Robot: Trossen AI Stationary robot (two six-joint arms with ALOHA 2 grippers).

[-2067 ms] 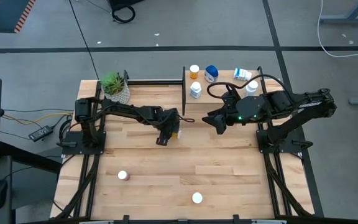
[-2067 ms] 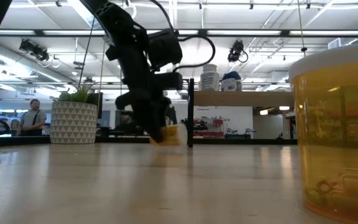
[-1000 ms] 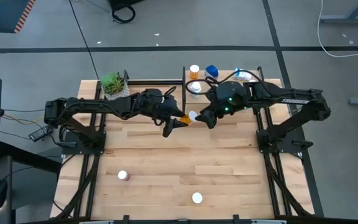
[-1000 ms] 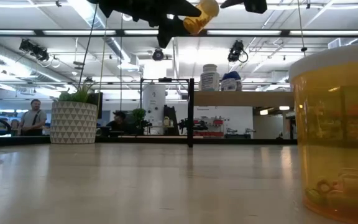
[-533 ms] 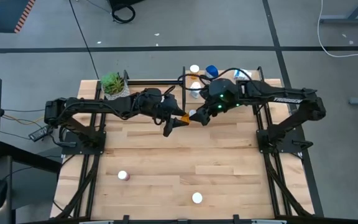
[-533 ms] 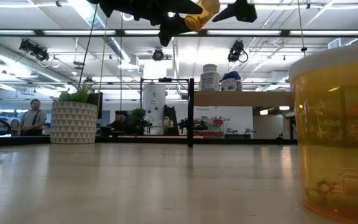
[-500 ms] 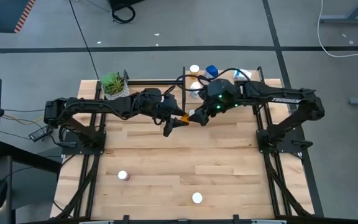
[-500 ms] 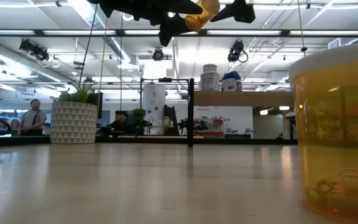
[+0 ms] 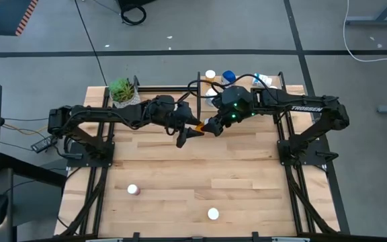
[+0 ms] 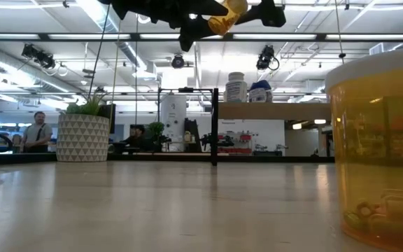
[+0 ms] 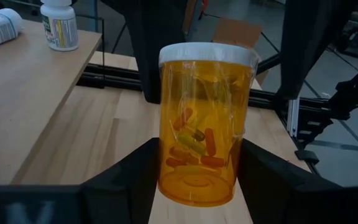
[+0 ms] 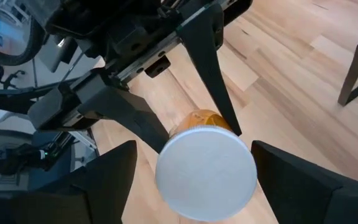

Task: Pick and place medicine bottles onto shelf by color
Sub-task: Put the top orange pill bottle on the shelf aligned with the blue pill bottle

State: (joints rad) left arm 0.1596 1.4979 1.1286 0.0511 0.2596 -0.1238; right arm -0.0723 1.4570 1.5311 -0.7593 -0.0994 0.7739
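Left gripper [image 11: 194,180] held orange bottle [image 11: 204,121] up in air, fingers [image 11: 126,177] clamped on both sides of body, white cap pointing away. Right gripper [image 12: 194,171] met it cap-first, fingers [image 12: 101,174] spread wide either side of cap, not touching yet. Shelf [image 10: 271,110] sat behind, few bottles on it.

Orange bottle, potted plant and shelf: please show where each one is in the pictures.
orange bottle [image 11: 202,124], left wrist view, middle of its clear body.
potted plant [image 9: 123,93], high view, its leaves.
shelf [image 10: 271,110], low view, front edge.
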